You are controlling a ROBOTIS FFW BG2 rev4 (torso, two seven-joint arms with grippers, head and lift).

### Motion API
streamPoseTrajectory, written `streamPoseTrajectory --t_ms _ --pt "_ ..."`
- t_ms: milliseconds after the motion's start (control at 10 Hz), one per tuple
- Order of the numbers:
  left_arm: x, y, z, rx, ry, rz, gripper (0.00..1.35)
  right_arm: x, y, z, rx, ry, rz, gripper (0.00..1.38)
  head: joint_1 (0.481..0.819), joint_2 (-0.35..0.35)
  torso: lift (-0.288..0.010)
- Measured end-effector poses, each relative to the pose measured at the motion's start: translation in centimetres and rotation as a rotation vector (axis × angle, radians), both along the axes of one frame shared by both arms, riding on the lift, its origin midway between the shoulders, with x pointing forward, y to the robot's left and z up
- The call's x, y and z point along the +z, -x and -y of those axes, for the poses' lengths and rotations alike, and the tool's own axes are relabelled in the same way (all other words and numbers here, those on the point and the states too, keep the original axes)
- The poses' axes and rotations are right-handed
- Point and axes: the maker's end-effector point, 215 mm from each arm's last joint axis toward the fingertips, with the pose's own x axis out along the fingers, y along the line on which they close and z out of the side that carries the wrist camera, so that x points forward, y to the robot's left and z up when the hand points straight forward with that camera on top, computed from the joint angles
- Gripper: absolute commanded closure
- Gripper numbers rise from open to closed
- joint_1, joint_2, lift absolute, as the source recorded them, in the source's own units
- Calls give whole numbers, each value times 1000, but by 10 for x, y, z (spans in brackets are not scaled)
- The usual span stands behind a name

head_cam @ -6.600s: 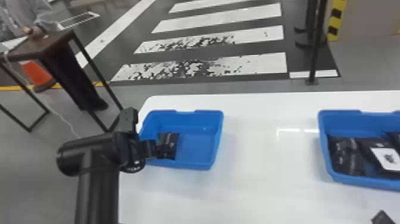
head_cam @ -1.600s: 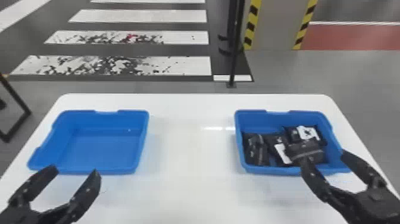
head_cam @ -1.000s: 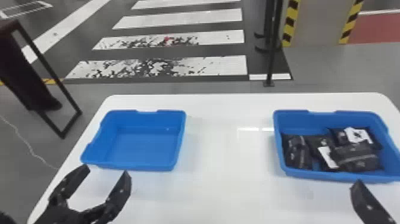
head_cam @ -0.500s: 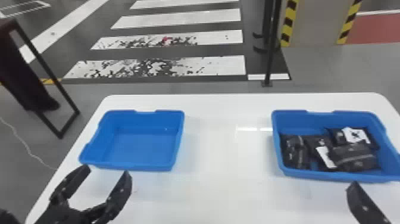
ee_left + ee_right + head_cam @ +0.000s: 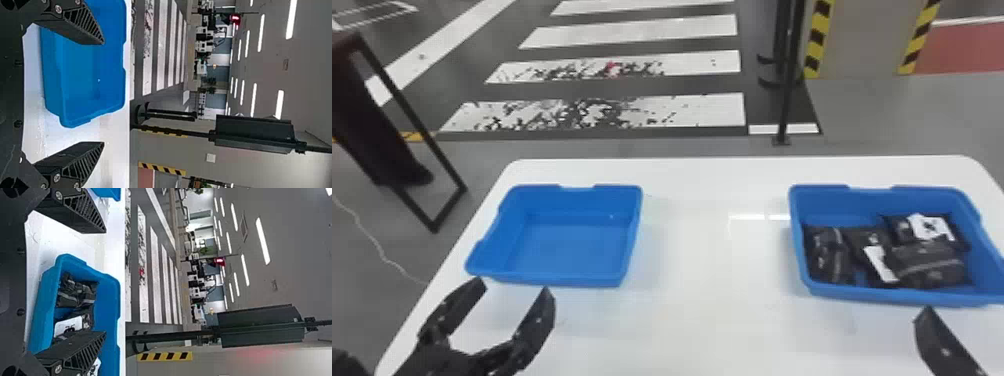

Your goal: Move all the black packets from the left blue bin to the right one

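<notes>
- Black packets (image 5: pixel 929 262) sit in the right blue bin (image 5: pixel 892 295), and none is in the jaws of either arm.
- The left gripper (image 5: pixel 513 285) has its jaws spread wide, with nothing between them. A little while ago that arm reached over to the left bin. Now it is back on the near side of it.
- The right gripper (image 5: pixel 105 282) has its jaws spread wide too, with nothing in them. It is on the near side of the right bin. Both arms look about the same as they did half a second ago, so I think they are waiting.
- The left blue bin (image 5: pixel 552 280) has changed the most. It had a black packet in it before, and now I see none. I think that means the left side is all done.
- In the right bin I can see four packets. Two show white labels, and the one at the near right leans on the ones beside it. They look the same as a second ago, so they seem to have settled.
- Both bins stand apart on the white table (image 5: pixel 702 320).
- My guess is that the job is finished. The arms need only keep away, as a bump could tip the bin or mess up the pile.
</notes>
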Motion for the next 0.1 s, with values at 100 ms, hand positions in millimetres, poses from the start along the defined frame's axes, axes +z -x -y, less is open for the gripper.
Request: streamPoseTrajectory --t_ms 100 --pt "0 0 0 0 2 -1 131 0 0 0 0 -1 -1 104 695 162 -140"
